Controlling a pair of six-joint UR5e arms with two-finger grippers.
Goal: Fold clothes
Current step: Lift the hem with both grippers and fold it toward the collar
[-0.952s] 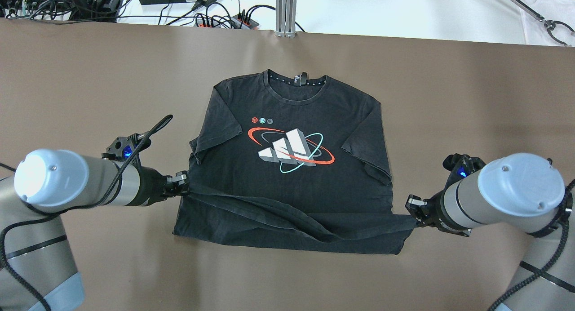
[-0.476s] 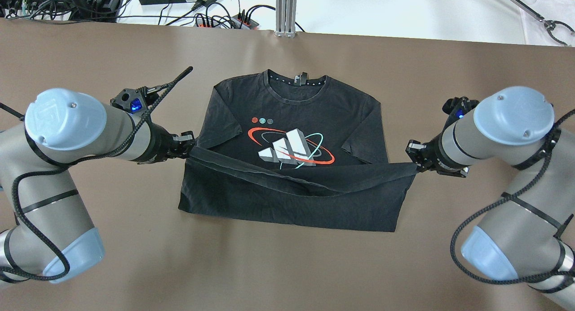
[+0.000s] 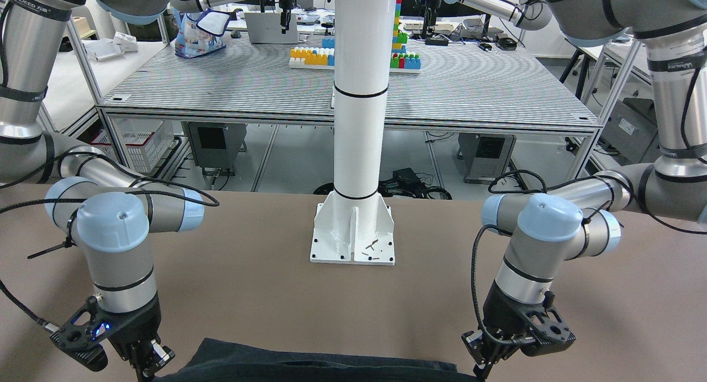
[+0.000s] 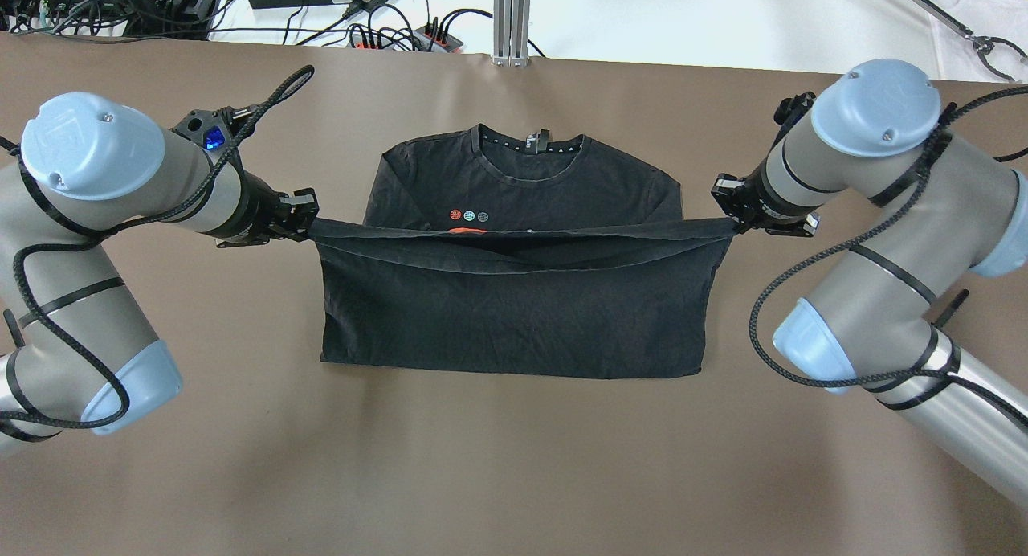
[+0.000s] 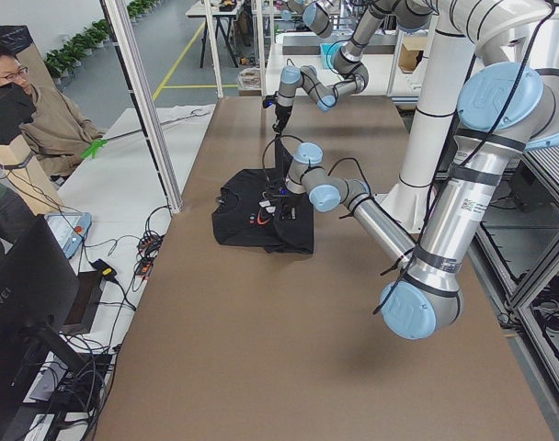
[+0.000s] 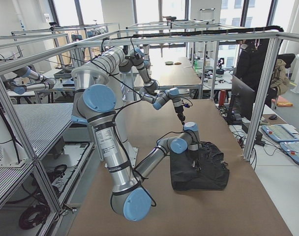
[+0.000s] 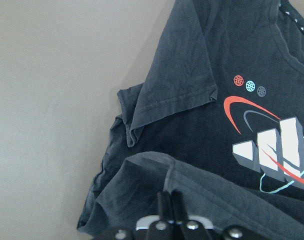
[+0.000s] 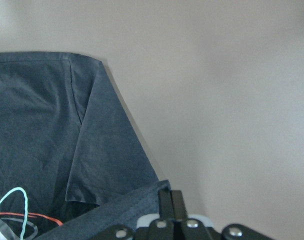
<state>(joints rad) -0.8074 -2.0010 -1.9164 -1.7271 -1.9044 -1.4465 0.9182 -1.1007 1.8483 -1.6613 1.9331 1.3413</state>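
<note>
The fold looked about half made. The black T-shirt lay chest-up on the worktop. Its bottom hem was raised and stretched into a taut line from one hand to the other. That line hung over the chest print, so only three small dots and a sliver of red showed just beyond it. On the robot's side of the hands the lower body was already turned over itself and ended in a straight fold edge. The collar and shoulders lay uncovered ahead of the hands.

By my reading, the hem had yet to be carried on toward the collar, laid down and let go. Any further fold across the width had not been started.

The left hand reached in from the shirt's left side. Its fingers were pressed together on the hem corner, with dark cloth bunched directly in front of them and a sleeve spread further ahead. The right hand mirrored it at the opposite corner. Its fingers were likewise clamped on the hem, and bare worktop lay ahead of them and to one side.

The two hands sat about level with each other and pulled outward against the cloth. From the front view each wrist tipped downward, with both hands well above the worktop and elbows bent out to the sides.
</note>
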